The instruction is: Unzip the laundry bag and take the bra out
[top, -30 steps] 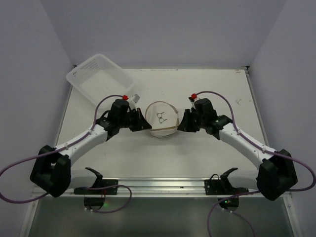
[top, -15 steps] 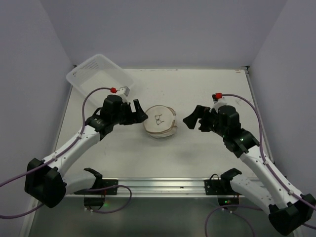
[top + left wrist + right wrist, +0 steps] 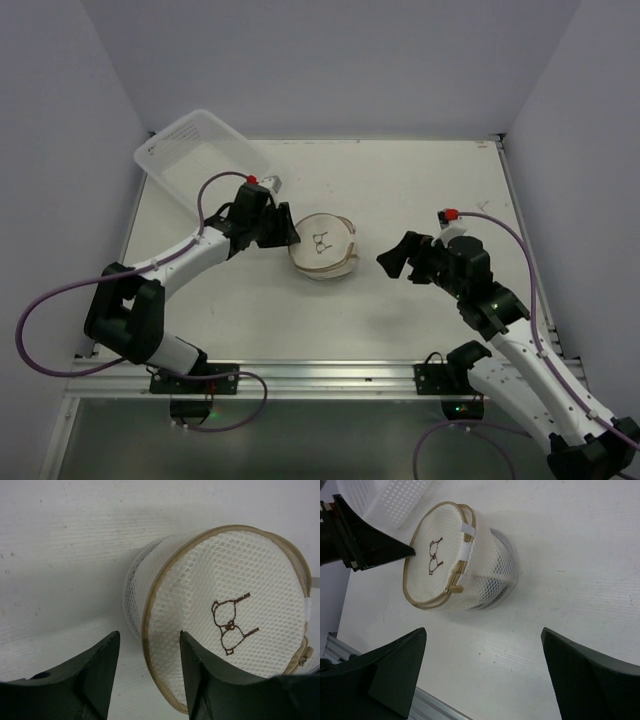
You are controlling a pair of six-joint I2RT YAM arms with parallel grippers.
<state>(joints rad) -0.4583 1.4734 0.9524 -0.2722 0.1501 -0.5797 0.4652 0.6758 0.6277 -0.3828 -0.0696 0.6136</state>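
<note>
The laundry bag, a round cream mesh drum with a tan zip rim and a bra pictogram on its flat face, lies mid-table. Its zip pull hangs at the rim, beside a white tab. My left gripper is open at the bag's left edge. In the left wrist view the tan rim runs between its fingers, and whether they touch it does not show. My right gripper is wide open and empty, well clear to the right of the bag. The bra is hidden.
A clear rectangular plastic tub sits tilted at the back left corner, just behind the left arm. A metal rail runs along the near table edge. Walls close in the table on the left, back and right.
Both grippers, shut at the bag's sides a second ago, have opened. The right arm has pulled back to the right. The left gripper backed off, then returned to the bag's left rim.
</note>
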